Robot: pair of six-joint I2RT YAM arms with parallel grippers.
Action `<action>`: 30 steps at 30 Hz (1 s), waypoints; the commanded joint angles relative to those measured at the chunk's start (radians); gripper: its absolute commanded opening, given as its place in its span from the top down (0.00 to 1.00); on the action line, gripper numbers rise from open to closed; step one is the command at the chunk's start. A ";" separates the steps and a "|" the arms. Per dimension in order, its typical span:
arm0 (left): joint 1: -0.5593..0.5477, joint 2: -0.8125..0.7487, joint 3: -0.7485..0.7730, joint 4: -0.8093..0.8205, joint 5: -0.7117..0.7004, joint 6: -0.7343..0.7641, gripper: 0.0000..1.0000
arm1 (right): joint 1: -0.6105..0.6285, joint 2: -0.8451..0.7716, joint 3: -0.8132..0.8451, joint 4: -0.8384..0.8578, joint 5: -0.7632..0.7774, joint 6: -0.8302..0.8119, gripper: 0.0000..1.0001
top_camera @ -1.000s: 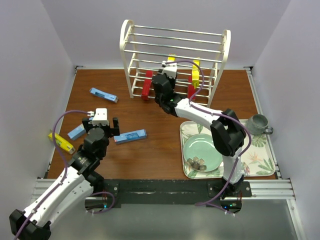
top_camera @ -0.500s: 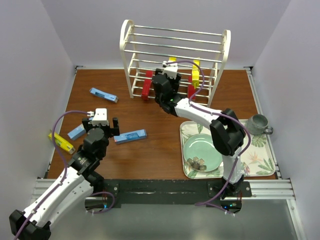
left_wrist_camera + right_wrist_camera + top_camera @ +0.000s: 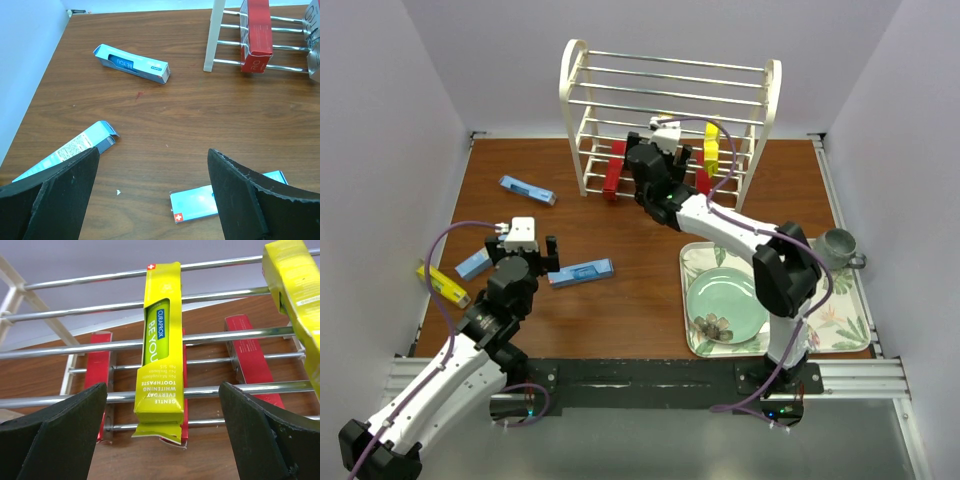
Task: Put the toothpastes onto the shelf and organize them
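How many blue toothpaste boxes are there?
3 blue boxes, all lying on the table: one at the back left near the shelf, one by the left edge beside a yellow box, one nearer the middle. The right arm hides part of the shelf.

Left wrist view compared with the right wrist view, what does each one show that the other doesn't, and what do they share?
Only the left wrist view shows three light blue toothpaste boxes lying on the table: the far blue box, the left blue box and the near blue box.

Only the right wrist view shows two yellow toothpaste boxes on the rungs: the middle yellow box and the right yellow box.

Both show the white shelf, a red toothpaste box on its low rungs, and the wooden table.
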 commanded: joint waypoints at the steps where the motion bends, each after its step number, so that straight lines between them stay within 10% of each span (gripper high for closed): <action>1: -0.005 0.000 -0.007 0.059 0.003 0.001 0.06 | -0.003 -0.125 0.001 -0.071 -0.068 0.065 0.02; 30: -0.004 0.080 0.014 0.039 0.000 -0.020 0.05 | -0.074 -0.668 -0.290 -0.370 -0.470 -0.088 0.01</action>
